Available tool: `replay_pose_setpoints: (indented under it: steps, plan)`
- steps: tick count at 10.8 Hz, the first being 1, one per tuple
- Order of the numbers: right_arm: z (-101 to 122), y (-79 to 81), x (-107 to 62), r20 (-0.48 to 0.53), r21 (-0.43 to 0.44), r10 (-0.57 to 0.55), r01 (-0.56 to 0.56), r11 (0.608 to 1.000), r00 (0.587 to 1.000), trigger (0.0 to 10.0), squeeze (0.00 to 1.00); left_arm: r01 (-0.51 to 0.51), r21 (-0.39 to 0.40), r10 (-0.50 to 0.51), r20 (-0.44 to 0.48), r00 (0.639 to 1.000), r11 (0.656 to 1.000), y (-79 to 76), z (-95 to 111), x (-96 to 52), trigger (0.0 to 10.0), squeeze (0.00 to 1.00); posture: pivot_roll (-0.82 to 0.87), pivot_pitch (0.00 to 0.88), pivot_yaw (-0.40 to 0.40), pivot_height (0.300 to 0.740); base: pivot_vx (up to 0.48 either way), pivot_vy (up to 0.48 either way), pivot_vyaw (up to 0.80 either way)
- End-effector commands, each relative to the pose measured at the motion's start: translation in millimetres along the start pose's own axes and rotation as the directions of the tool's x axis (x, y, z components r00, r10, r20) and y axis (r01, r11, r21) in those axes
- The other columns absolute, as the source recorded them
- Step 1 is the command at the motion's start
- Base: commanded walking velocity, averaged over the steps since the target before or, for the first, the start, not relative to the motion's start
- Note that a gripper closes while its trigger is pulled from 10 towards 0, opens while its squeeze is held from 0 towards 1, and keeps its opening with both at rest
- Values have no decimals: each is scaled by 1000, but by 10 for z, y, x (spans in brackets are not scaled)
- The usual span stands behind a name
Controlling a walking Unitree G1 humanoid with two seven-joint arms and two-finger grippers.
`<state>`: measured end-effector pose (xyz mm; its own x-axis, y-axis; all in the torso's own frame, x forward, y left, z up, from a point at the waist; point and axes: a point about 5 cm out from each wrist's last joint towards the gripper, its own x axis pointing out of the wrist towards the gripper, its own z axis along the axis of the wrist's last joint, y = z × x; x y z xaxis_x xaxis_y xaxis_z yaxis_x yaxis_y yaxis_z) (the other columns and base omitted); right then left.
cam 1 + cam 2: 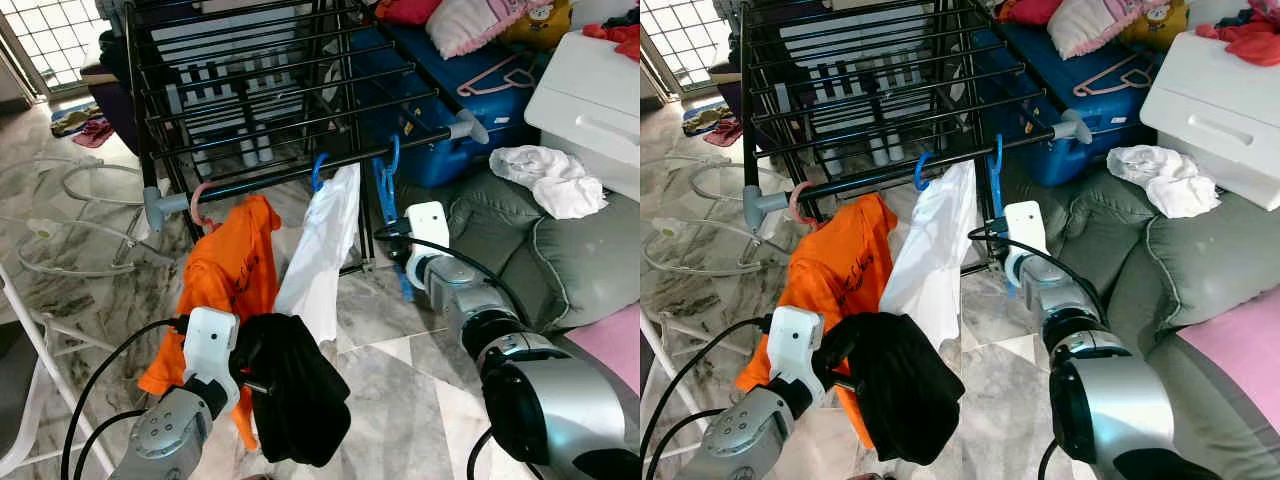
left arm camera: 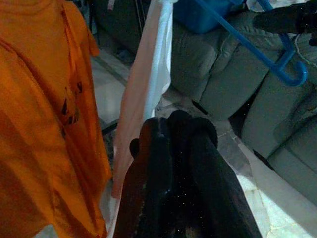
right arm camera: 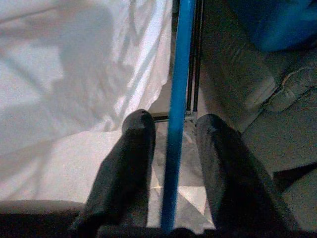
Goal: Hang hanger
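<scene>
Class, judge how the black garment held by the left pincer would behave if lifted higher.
The black cloth garment droops in folds below the left pincer, so it is probably floppy. It likely weighs little and may sway.

Both eye views look forward and down from the head at the black metal drying rack (image 1: 270, 100); each wrist view looks closely along its own black fingers; all share the hanging white cloth garment (image 1: 935, 255).

3 hangers (image 1: 388, 170) on rack rail (image 1: 300, 174); sofa (image 1: 530, 255) right.
</scene>
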<state>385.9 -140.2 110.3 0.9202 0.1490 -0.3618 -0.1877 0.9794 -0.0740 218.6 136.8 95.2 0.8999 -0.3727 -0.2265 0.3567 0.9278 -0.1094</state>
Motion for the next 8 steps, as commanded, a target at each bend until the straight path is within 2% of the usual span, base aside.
replay_pose_setpoints:
  steps: [1, 8]
  plan:
    - [-38, 2, -2, -17, 2, 1, -1, 1000, 1000, 549, 0, 10, 7, -10, 18, 1000, 1000, -8, 50, 5, 10000, 0, 211, 77, 47, 740, 0, 0, 0]
    - [-50, -47, -12, -20, -21, -3, 3, 1000, 1000, 1098, 0, 12, -4, -12, 24, 1000, 1000, -34, 46, 52, 10000, 0, 190, 75, 37, 740, 0, 0, 0]
